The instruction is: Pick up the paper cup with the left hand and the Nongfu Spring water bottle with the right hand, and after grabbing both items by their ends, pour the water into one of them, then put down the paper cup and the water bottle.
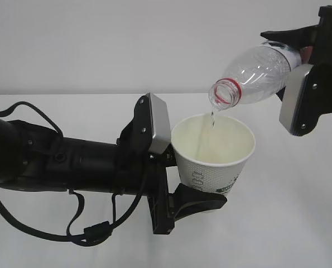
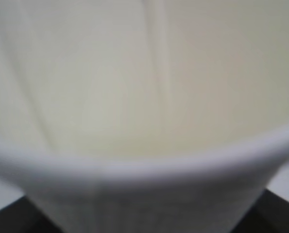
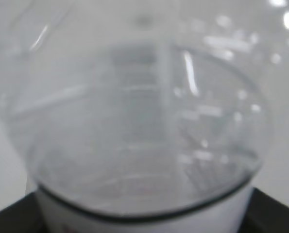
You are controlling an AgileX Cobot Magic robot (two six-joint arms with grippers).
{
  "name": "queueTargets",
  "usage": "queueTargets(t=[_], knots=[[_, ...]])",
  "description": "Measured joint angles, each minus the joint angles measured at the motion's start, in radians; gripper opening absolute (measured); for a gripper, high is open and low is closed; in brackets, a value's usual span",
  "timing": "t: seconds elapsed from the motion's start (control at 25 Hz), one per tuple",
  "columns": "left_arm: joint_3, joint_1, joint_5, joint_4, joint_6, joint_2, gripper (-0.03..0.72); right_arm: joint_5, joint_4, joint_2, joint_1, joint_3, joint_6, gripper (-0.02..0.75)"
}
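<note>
White paper cup (image 1: 213,153) sits clamped in left jaws; right jaws grip the tilted bottle (image 1: 255,75).

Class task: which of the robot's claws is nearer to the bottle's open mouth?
Right. The left claw grips the paper cup well below the mouth; the right claw holds the bottle's far end.

The paper cup (image 1: 213,148) is matt white paper, smooth inside. The Nongfu Spring water bottle (image 1: 255,74) is clear, glossy ribbed plastic, and both rest above a matt white table (image 1: 299,212)
</note>
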Motion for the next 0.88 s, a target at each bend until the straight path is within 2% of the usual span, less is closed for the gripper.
queueTargets(t=[0.88], knots=[[0.000, 0.000, 0.000, 0.000, 0.000, 0.000, 0.536, 0.000, 0.002, 0.000, 0.000, 0.000, -0.009, 0.478]])
